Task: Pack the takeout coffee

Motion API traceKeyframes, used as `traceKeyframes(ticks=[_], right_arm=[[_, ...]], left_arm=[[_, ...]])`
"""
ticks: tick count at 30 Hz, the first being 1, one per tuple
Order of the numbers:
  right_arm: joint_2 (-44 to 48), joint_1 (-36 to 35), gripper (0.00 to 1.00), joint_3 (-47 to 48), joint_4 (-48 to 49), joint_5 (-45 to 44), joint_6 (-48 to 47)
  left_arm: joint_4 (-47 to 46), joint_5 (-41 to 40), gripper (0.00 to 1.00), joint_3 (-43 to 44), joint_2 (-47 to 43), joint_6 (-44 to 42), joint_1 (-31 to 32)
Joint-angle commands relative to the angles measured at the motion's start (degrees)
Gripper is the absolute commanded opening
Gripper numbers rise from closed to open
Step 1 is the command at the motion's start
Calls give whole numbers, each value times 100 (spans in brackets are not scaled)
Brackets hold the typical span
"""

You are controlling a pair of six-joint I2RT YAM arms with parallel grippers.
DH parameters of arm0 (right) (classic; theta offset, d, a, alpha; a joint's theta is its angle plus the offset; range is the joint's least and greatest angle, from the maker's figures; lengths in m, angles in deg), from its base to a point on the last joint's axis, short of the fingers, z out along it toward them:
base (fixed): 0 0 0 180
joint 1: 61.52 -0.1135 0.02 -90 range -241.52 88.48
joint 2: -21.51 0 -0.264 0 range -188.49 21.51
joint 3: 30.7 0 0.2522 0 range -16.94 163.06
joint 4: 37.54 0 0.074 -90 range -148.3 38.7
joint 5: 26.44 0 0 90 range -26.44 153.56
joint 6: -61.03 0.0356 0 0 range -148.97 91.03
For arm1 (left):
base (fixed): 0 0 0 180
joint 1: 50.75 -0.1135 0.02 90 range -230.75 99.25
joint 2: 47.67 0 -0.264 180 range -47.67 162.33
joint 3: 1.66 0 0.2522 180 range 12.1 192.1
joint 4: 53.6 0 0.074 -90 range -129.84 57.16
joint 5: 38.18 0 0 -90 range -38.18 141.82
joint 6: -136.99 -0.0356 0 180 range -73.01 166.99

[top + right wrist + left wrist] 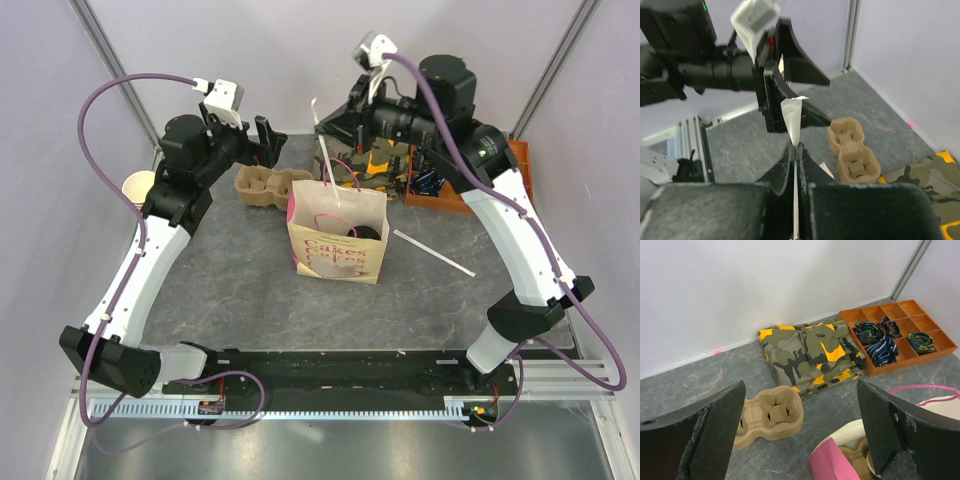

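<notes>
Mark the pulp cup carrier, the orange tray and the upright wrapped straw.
pulp cup carrier (pixel 792 412), left wrist view, on the right part of its top face.
orange tray (pixel 858 316), left wrist view, on the floor of a bare far compartment.
wrapped straw (pixel 792 117), right wrist view, on the paper wrapper near its top end.

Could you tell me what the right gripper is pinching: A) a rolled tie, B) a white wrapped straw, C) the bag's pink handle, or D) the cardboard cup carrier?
B: the right gripper is shut on a thin white straw sticking up out of it.
</notes>
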Motion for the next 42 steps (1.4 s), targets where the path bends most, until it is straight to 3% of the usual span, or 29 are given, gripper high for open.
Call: traceKeyframes(ticks=[1,9,25,34,37,42], right_arm=[[87,-225,0,-82,-245,-391,-823],[-80,-419,0,-548,-841,-664,-1649],[377,-437,0,-2683,-666,-567,-2335],[316,-472,0,-3027,-947,-426,-2730],[211,-498,7,-2992,-1044,-427,-2783],[140,-498,27,-2808,-1149,-391,-2819]], left_arm=[[-243,-92,100,82,-186,188,-103],[-270,-66,100,-6,-283,171,-121],[-111,-277,100,-76,-406,100,-306],[-32,-207,100,-67,-406,74,-367],[-6,-180,100,-85,-388,82,-376],[47,-154,100,-68,-379,91,-385]])
